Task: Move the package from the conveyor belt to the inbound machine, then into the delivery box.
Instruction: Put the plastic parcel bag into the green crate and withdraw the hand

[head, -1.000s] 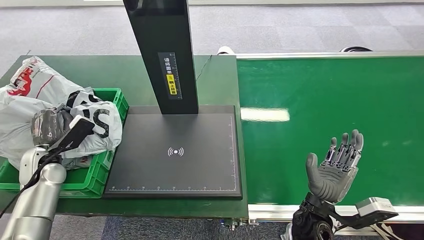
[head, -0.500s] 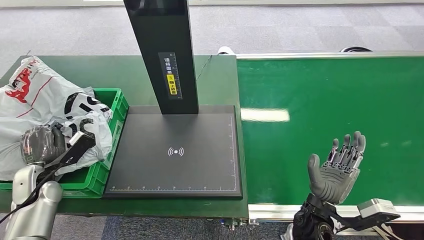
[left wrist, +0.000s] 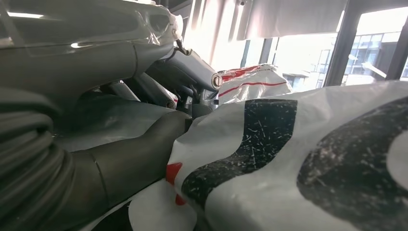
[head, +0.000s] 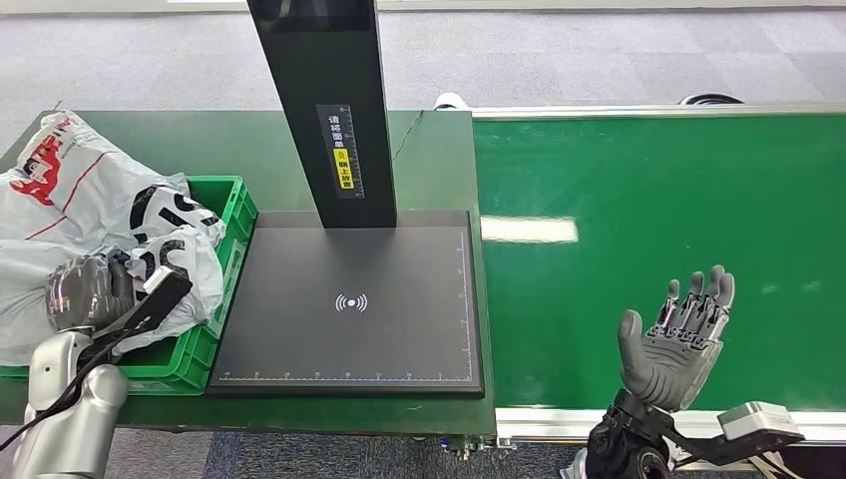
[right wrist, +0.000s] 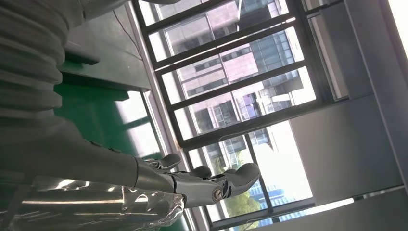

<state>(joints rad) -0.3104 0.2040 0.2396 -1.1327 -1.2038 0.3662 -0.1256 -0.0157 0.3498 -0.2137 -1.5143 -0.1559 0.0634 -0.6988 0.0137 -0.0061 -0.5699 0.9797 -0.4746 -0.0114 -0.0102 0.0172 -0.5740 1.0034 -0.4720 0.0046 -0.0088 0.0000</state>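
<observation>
**Q:** At the left hand [head: 88,291], what is held, and why there?

**A:** Whether the package [head: 150,232] is gripped cannot be told. In the head view the hand is seen low over the white printed bag, and in the left wrist view the thumb [left wrist: 139,159] is seen lying against the bag's plastic, but the other fingers are only partly seen. The package is lodged in the green delivery box [head: 224,289], on top of other white bags, one corner draped over the box wall nearest the scanner. This position is judged to be the release point: the box is the last station named in the task.

**Q:** How is the right hand [head: 674,335] presented?

**A:** It is raised over the near edge of the conveyor belt [head: 658,200], palm turned inward, fingers spread, nothing in it. This posture is judged to be a waiting one, kept beside the pick-up surface so that a next parcel can be met.

**Q:** What lies between the two stations?

**A:** The inbound machine's black plate [head: 349,339] is set between box and belt, its column [head: 324,110] standing at the far side. Nothing is resting on the plate, so the scanning step is judged complete.

**Q:** What is called for next?

**A:** A clean release is needed, so that the soft bag is not dragged out of the box.
</observation>
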